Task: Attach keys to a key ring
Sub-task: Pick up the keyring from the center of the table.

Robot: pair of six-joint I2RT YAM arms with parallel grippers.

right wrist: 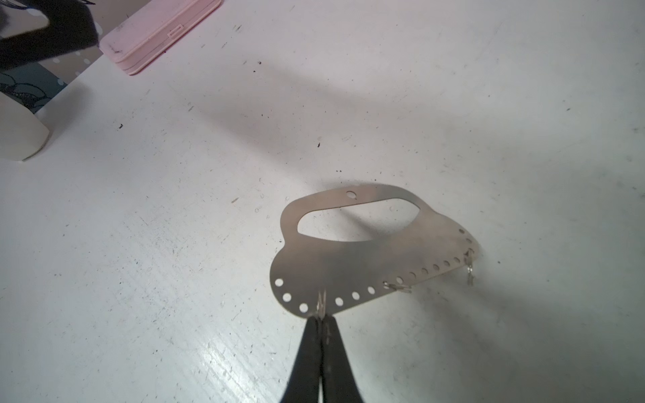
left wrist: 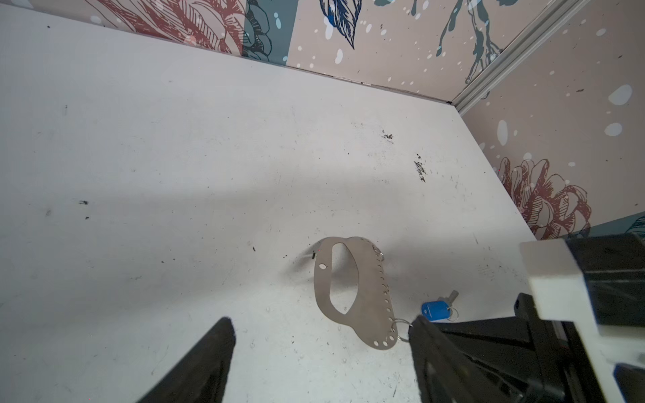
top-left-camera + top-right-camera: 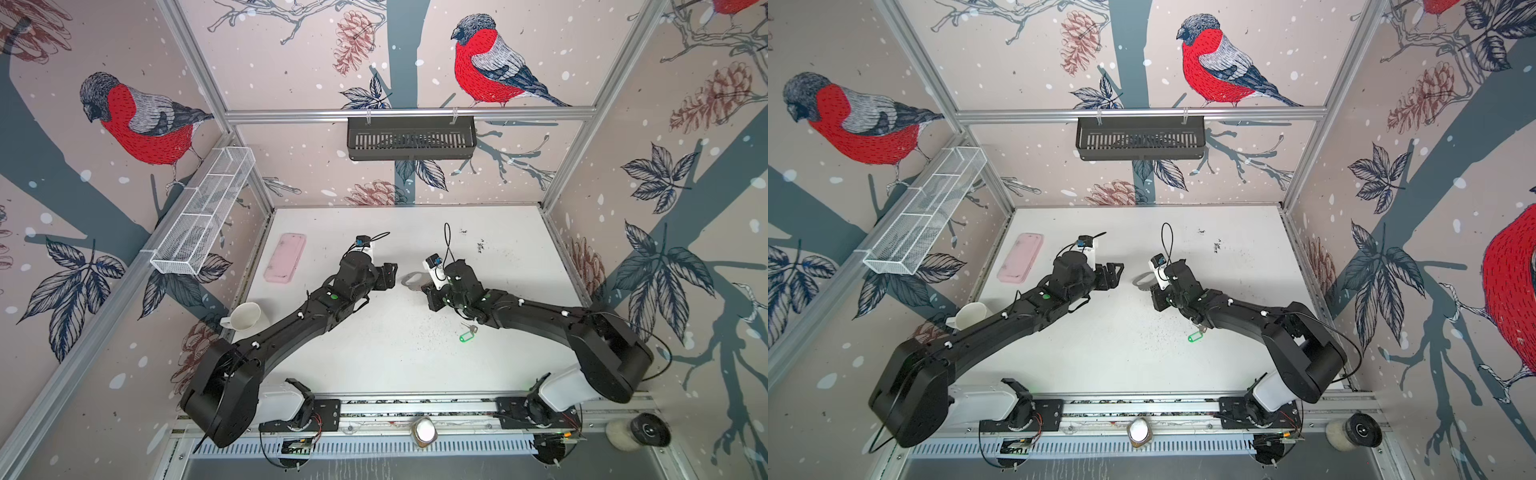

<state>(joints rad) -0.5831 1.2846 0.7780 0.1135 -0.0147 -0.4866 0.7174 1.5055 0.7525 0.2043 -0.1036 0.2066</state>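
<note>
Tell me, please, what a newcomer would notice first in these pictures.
The red bullfinches printed large on the walls come first. Then, mid-table, the grey key ring, pinched by one wire ring between the shut fingers of the right gripper. A green-tagged key lies alone on the white table beside the right arm.

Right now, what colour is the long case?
The case is pink, clearest in the right wrist view.

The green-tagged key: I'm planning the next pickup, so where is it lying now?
In a top view the green-tagged key lies on the white table on the robot's right side, close beside the right arm, on the side facing the robot's base.
</note>
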